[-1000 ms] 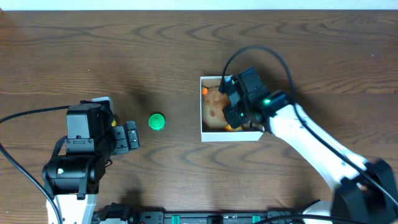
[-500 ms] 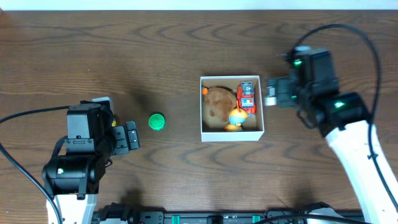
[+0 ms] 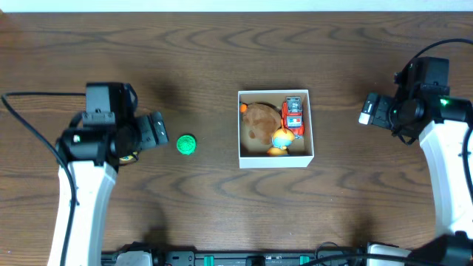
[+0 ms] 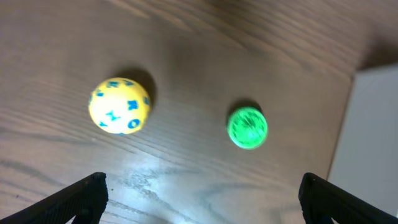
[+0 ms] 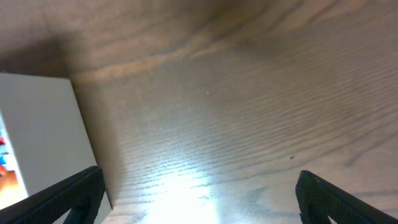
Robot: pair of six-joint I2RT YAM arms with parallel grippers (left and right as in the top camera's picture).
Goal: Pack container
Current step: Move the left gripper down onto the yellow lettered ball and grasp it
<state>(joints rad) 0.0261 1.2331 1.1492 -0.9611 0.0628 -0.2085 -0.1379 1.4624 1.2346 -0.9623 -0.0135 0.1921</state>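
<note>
The container (image 3: 275,162), a small white-walled square box, sits at the table's middle. It holds a brown toy (image 3: 259,124), a red toy truck (image 3: 293,114) and a small yellow and orange toy (image 3: 281,139). A green ball (image 3: 186,144) lies on the table to its left. My left gripper (image 3: 157,131) stands open just left of that ball, with nothing between its fingers. The left wrist view shows the green ball (image 4: 247,127), a yellow ball with blue marks (image 4: 119,105) and the left gripper (image 4: 202,199). My right gripper (image 3: 367,111) is open and empty, right of the container.
The container's white wall (image 4: 373,137) fills the right edge of the left wrist view. It also shows as the container wall (image 5: 37,137) at the left of the right wrist view, where the right gripper (image 5: 199,196) hangs over bare wood. Cables trail from both arms.
My right gripper opened over the container, left the red truck and yellow toy inside, and drew back to the right. My left arm shifted up the table, near the green ball.
</note>
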